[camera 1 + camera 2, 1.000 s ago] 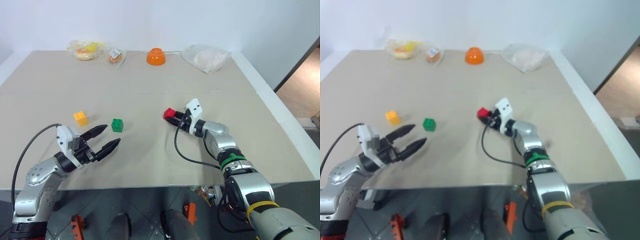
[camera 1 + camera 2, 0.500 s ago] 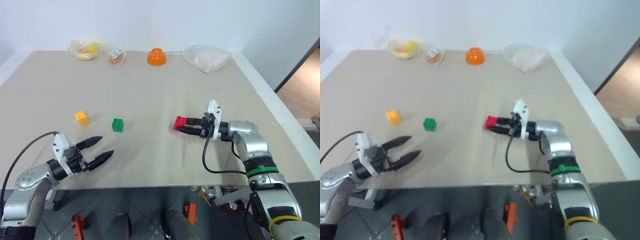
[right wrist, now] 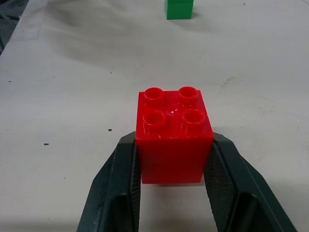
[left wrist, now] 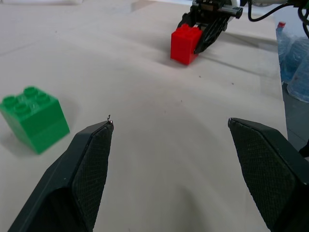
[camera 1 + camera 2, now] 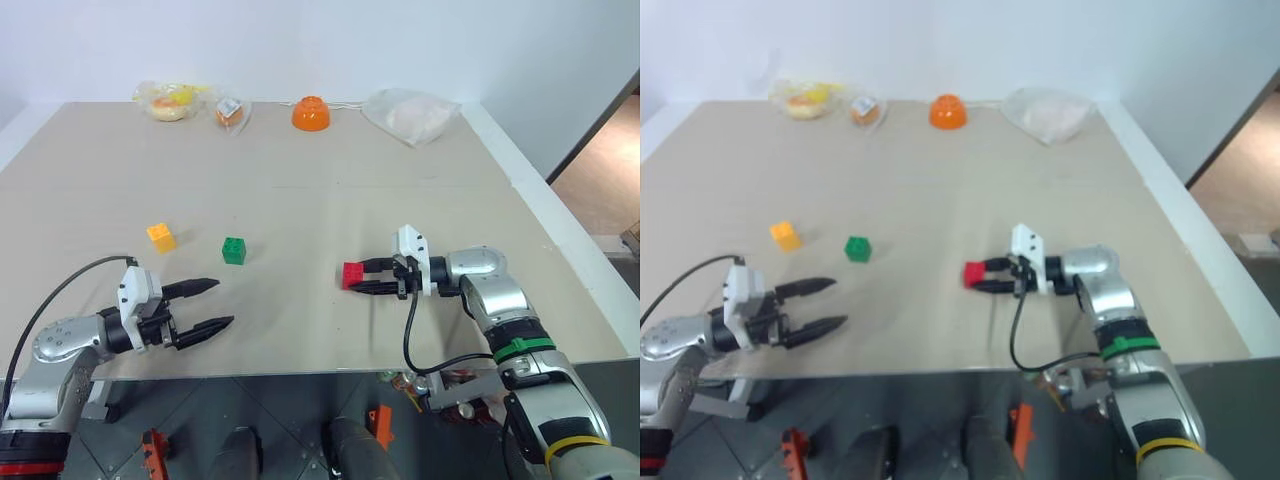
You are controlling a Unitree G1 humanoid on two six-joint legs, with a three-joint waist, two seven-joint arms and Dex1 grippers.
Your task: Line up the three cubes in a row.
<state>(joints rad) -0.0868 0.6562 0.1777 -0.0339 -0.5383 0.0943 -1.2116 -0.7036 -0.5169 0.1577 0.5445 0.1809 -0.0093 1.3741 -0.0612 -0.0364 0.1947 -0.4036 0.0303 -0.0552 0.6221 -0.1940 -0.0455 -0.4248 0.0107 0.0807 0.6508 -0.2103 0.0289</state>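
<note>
Row not yet formed. Small red studded plastic cube (image 5: 352,275) pinched in right tool (image 5: 368,277), low over beige counter (image 5: 400,180), well apart from green studded plastic cube (image 5: 234,250) and yellow-orange studded plastic cube (image 5: 161,237) (near each other, toward the left). Left tool (image 5: 210,305) spread wide, holding nothing. Seen from the right wrist: studs up, fingers (image 3: 120,183) clamping both side faces.

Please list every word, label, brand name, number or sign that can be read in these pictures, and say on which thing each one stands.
None can be read.
Red cube, green cube, yellow cube: plain studs, no readable lettering.
Orange bowl: plain.
Packets at the table's far edge: any print too small to read.
</note>
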